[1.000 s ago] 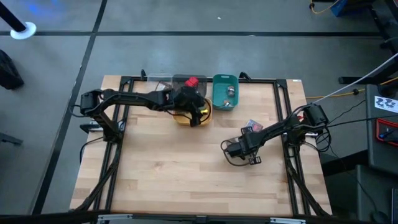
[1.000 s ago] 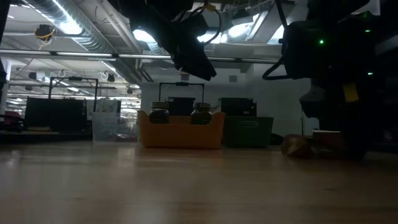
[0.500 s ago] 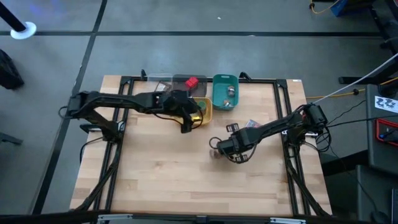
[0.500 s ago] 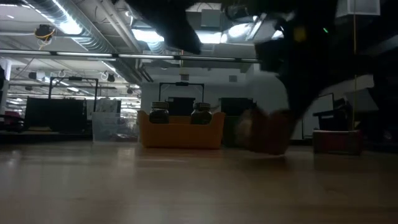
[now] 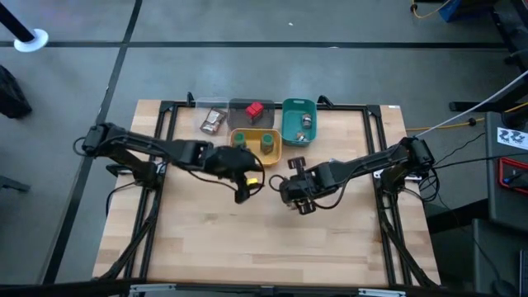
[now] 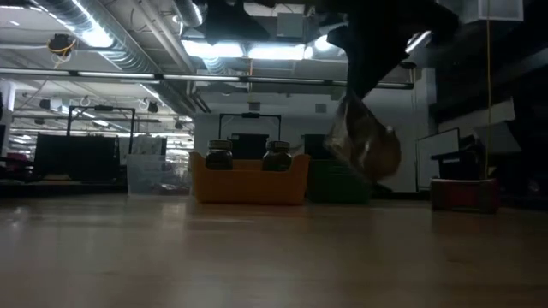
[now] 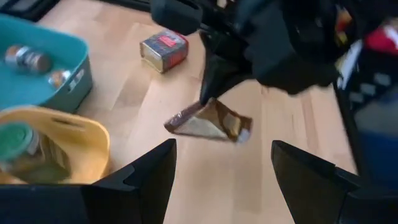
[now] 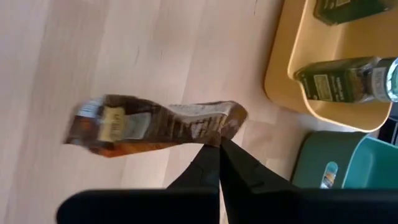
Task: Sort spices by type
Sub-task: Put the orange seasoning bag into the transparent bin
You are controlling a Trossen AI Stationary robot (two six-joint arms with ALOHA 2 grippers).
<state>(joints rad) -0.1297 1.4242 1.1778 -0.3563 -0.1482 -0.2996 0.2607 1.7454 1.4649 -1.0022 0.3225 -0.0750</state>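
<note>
Packet point(image 8: 155, 127) carried left, pinched in right jaws

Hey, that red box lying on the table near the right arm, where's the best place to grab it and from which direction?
Grip the red box across its two long sides, coming straight down from above. It lies flat on the table, broad face up, with bare wood all around. The left end effector is open; the right end effector already pinches a brown packet.
</note>
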